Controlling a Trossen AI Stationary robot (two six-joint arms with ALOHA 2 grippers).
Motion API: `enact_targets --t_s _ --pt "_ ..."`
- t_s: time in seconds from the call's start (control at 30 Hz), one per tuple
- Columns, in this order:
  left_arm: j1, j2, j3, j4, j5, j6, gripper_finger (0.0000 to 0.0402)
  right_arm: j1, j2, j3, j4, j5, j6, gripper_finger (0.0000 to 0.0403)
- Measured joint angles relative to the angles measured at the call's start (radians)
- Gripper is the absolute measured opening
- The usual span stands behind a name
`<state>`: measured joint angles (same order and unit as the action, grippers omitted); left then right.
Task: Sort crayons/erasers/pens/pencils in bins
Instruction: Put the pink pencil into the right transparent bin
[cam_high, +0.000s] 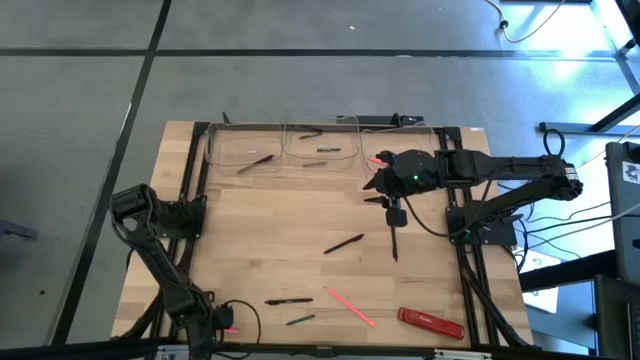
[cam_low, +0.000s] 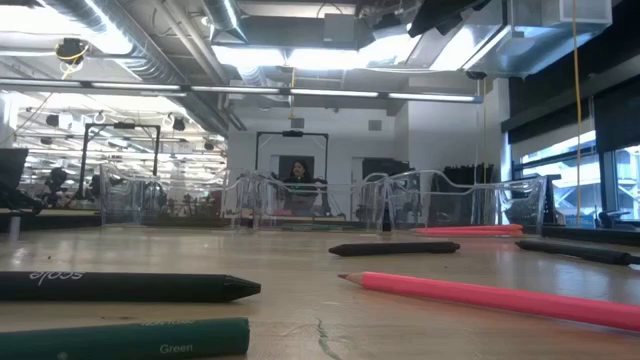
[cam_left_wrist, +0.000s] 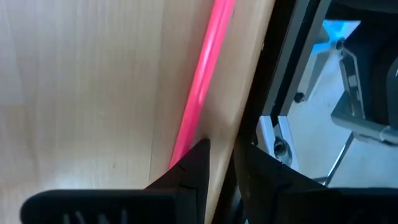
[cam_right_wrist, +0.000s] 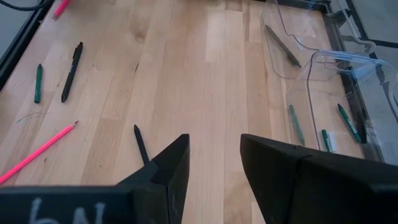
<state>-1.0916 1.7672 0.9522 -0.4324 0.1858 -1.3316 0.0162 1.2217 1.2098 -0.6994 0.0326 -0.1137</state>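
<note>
Left gripper (cam_left_wrist: 217, 165): fingers slightly apart, low at the table's near left corner; a bright pink thin pencil (cam_left_wrist: 202, 87) runs ahead from its fingertips, close to the table edge; whether it is nipped I cannot tell.
Right gripper (cam_high: 378, 183): fingers apart and holding nothing, hovering just in front of the right-hand bin.
Nearest piece: a slim black pen (cam_high: 394, 238) just below the right gripper; another black pen (cam_high: 344, 244) a little further out.
Further out: a black pen (cam_high: 289, 300), a short green crayon (cam_high: 300, 320) and a long pink pencil (cam_high: 350, 307) near the front edge, with a flat red bar (cam_high: 431, 322) beside them.
Bins: three clear shallow plastic tubs (cam_high: 310, 147) in a row just behind the right gripper, several sticks already inside.
Handling: light, stiff, smooth, likely to roll; probably best pinched mid-length, across the barrel.
Room: bare wood (cam_high: 280, 220) around most pieces; black frame rails (cam_high: 195, 180) edge the sides; thin tub walls look easy to knock.
</note>
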Motion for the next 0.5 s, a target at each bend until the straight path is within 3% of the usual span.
enact_targets --t_s 0.5 --pt "0.142 -0.001 0.001 -0.147 0.012 0.250 0.0072 0.000 0.000 0.000 0.031 0.000 0.000 0.0145"
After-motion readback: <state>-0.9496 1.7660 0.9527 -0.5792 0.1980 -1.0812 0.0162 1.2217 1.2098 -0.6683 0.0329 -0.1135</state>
